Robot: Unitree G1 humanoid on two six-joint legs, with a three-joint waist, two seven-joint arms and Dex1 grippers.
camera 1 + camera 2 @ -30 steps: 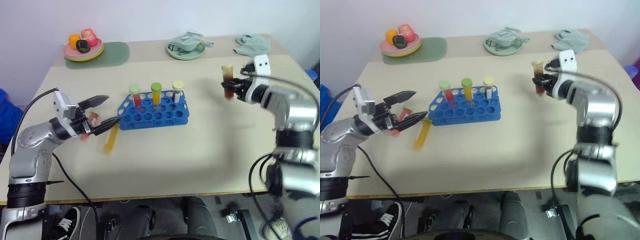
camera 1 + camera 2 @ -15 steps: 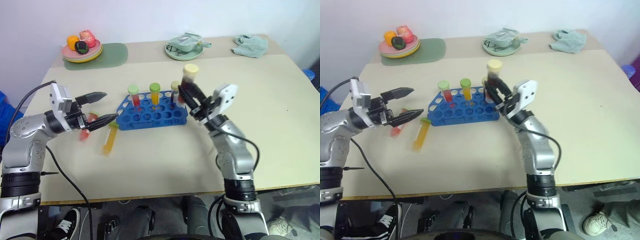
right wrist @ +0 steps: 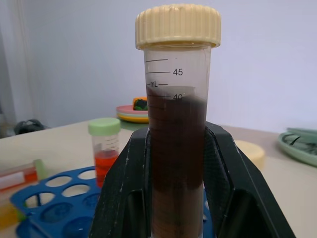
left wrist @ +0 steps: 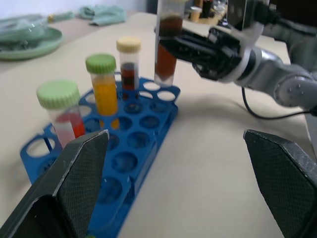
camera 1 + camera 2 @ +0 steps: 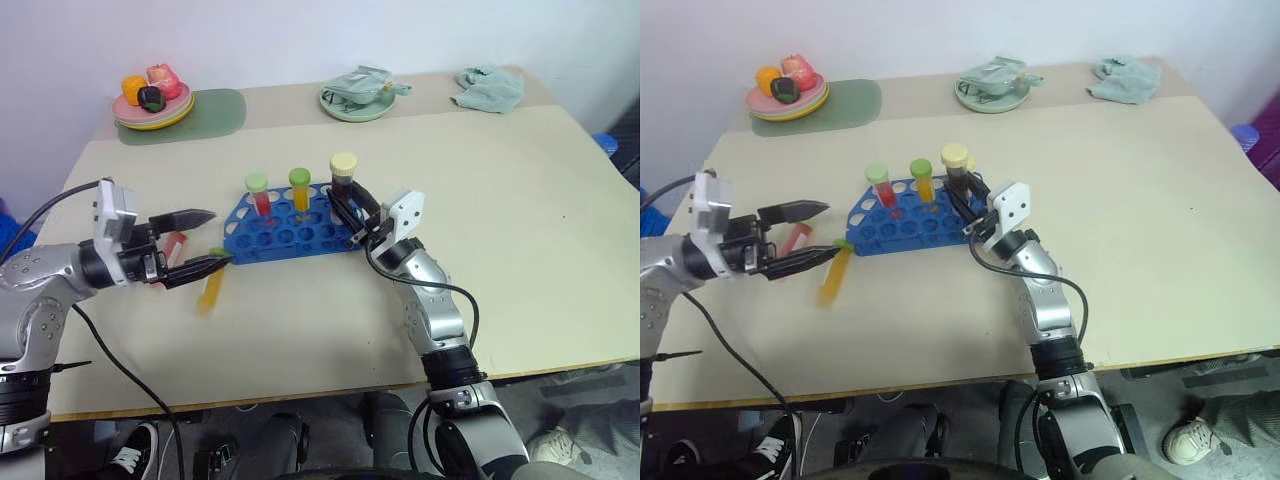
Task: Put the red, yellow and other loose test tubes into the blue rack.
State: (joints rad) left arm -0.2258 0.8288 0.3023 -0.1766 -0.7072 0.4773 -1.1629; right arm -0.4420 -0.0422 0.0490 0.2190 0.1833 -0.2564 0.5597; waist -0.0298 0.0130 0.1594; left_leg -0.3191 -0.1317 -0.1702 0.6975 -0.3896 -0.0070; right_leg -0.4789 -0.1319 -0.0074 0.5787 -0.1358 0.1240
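I have the right gripper [image 5: 345, 205] clamped on a brown test tube [image 5: 342, 182] with a cream cap, its 2 black fingers [image 3: 126, 188] pressed against the sides of the tube, which stands upright over the right end of the blue rack [image 5: 290, 228]; I cannot tell whether its tip is already inside a hole. My left gripper [image 5: 197, 240] is spread wide and holds nothing, its fingers pointing toward the left end of the rack, just short of it. Between and just beyond those fingers lie 2 loose tubes on the table [image 5: 520, 200]: a red tube [image 5: 176, 243] near the upper finger and a yellow tube [image 5: 210, 288] with a green cap close to the lower fingertip; I cannot tell whether either is touched. In the rack stand 3 tubes: a red one with a light green cap [image 5: 258, 193], a yellow one with a green cap [image 5: 300, 188], and a dark one with a cream cap [image 4: 129, 62] just behind the held tube.
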